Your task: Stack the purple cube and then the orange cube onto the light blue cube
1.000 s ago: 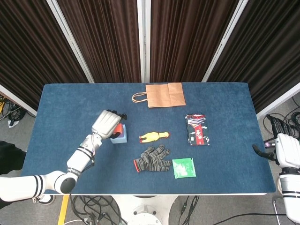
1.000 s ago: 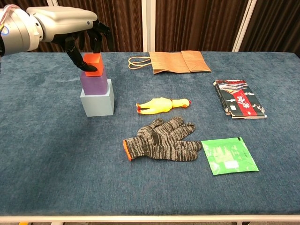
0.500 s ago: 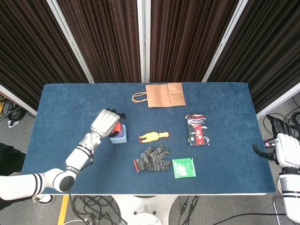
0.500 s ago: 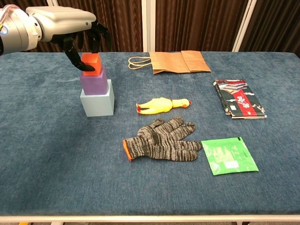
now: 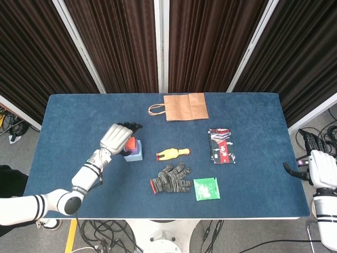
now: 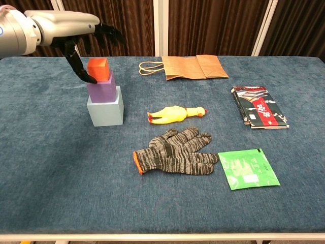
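The light blue cube [image 6: 105,111] stands on the table's left half, with the purple cube [image 6: 102,91] on it and the orange cube [image 6: 98,69] on top. In the head view the stack shows as the light blue cube [image 5: 135,154], the purple cube and the orange cube [image 5: 131,144], partly under my left hand [image 5: 116,136]. My left hand [image 6: 76,30] hovers above and to the left of the stack with fingers spread, holding nothing; its thumb hangs just left of the orange cube. My right hand [image 5: 318,167] stays off the table's right edge, empty, fingers apart.
A yellow rubber chicken [image 6: 175,114] lies right of the stack. A knit glove [image 6: 174,152] and a green packet [image 6: 248,169] lie nearer the front. A brown paper bag [image 6: 191,66] is at the back, and a red-and-black package [image 6: 260,113] to the right.
My left hand has let go of the orange cube, spread its fingers and drawn back a little to the left. The orange cube stays on the purple cube. My right hand has not moved.
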Robot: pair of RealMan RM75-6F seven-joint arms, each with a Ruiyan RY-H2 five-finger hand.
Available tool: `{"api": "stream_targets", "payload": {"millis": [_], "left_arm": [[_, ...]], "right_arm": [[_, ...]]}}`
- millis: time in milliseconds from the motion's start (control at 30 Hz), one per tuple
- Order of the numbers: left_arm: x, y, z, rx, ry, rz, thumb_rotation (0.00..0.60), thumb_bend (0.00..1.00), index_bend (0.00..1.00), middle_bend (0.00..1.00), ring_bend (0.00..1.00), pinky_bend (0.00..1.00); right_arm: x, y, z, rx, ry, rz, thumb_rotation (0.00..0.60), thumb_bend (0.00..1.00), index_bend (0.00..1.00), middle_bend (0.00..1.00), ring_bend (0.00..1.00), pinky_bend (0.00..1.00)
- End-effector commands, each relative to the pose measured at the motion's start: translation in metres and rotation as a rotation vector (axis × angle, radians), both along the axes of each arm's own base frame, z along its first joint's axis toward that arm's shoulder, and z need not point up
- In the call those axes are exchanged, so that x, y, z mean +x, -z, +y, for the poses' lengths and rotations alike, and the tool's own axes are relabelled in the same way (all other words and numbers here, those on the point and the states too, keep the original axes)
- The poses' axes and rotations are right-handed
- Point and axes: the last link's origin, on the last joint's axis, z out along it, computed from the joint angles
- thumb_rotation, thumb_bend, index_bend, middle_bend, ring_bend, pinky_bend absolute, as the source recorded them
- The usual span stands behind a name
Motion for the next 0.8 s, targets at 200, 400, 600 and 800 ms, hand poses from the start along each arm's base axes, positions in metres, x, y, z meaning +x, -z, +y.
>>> {"api": "stream_targets", "payload": {"millis": [200, 400, 600, 800], "left_arm": [[-0.020, -0.033, -0.007, 0.083, -0.001, 0.055, 0.600, 0.16, 0.17, 0.21, 0.20, 0.32], [-0.072, -0.075, -0.036, 0.226, -0.051, 0.150, 0.600, 0.15, 0.17, 0.21, 0.20, 0.32], [-0.118, -0.097, -0.074, 0.372, -0.034, 0.173, 0.600, 0.14, 0.17, 0.22, 0.20, 0.32], [-0.142, -0.096, -0.105, 0.454, -0.081, 0.136, 0.600, 0.13, 0.17, 0.22, 0.19, 0.32]], "right_arm": [[0.000, -0.001, 0.000, -0.004, 0.001, -0.003, 0.600, 0.16, 0.02, 0.07, 0.00, 0.00], [0.000, -0.002, 0.001, -0.005, 0.000, -0.003, 0.600, 0.16, 0.02, 0.07, 0.00, 0.00], [0.003, 0.002, 0.002, 0.004, -0.010, 0.007, 0.600, 0.16, 0.02, 0.07, 0.00, 0.00], [0.005, 0.005, 0.002, 0.013, -0.017, 0.016, 0.600, 0.16, 0.02, 0.07, 0.00, 0.00]]}}
